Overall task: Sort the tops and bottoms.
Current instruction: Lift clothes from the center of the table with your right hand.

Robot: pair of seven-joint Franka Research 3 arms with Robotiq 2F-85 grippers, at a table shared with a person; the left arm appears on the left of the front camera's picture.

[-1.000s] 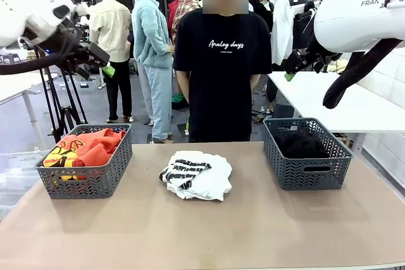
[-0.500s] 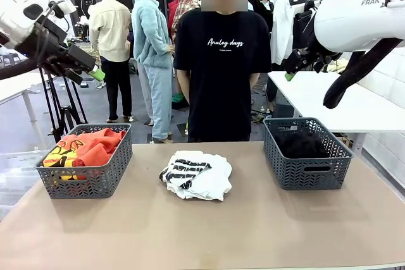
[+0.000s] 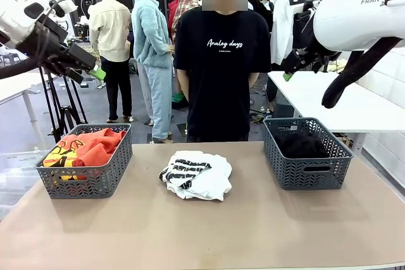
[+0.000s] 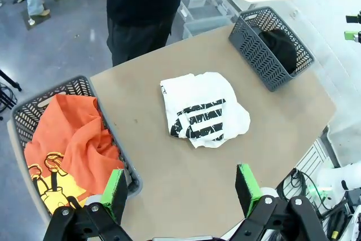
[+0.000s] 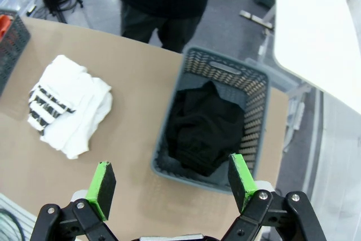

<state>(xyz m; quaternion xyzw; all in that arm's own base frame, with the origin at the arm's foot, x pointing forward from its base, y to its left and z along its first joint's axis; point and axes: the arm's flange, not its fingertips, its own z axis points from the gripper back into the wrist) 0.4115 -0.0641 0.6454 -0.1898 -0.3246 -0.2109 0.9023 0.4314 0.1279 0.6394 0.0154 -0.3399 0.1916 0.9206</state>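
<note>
The white top with a striped print lies in a heap at the middle of the tabletop (image 3: 253,232). Left of the heap an orange top (image 3: 92,147) fills the left basket (image 3: 88,184), right of it black bottoms (image 3: 302,145) lie in the right basket (image 3: 310,178), and a person (image 3: 221,74) stands behind it. The left gripper (image 4: 180,190) and right gripper (image 5: 172,184) hang high above, either side of the heap, jaws apart and empty.

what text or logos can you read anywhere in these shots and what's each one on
"Analog days": white script on the chest of the person's black T-shirt.
Small line under it: too small to read.
"FRAN": cut-off grey lettering on the right arm.
Print on the orange-red T-shirt: yellow and black shapes, no readable words.
</note>
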